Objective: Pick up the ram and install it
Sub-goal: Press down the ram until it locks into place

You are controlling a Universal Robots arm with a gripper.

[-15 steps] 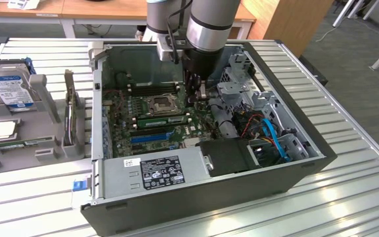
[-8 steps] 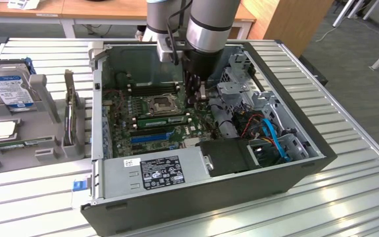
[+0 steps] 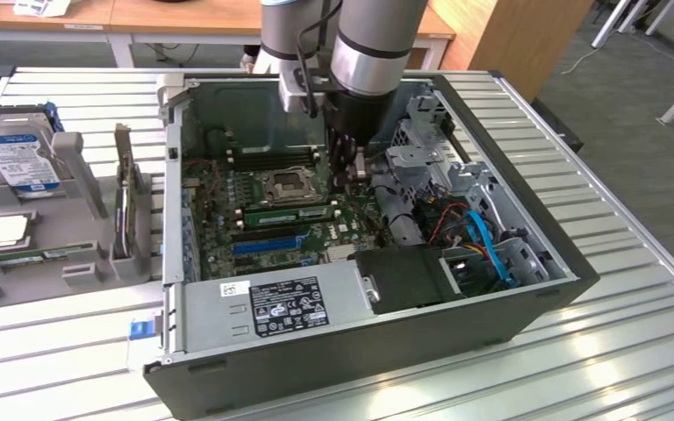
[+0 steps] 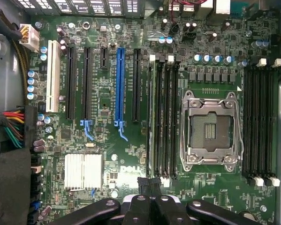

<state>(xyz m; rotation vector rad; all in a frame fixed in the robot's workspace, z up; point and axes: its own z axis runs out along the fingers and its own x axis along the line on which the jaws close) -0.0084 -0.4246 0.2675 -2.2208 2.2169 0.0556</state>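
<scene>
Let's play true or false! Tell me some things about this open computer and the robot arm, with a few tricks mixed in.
1. The grey robot arm reaches into the open black computer case. True.
2. The blue-and-silver hard drive sits inside the case. False: it stands in the grey holder outside, at the exterior view's left.
3. The black gripper is wide open. False: it is shut.
4. The silver-framed processor socket holds no chip. True.
5. The green motherboard has one long blue slot. True.
</scene>
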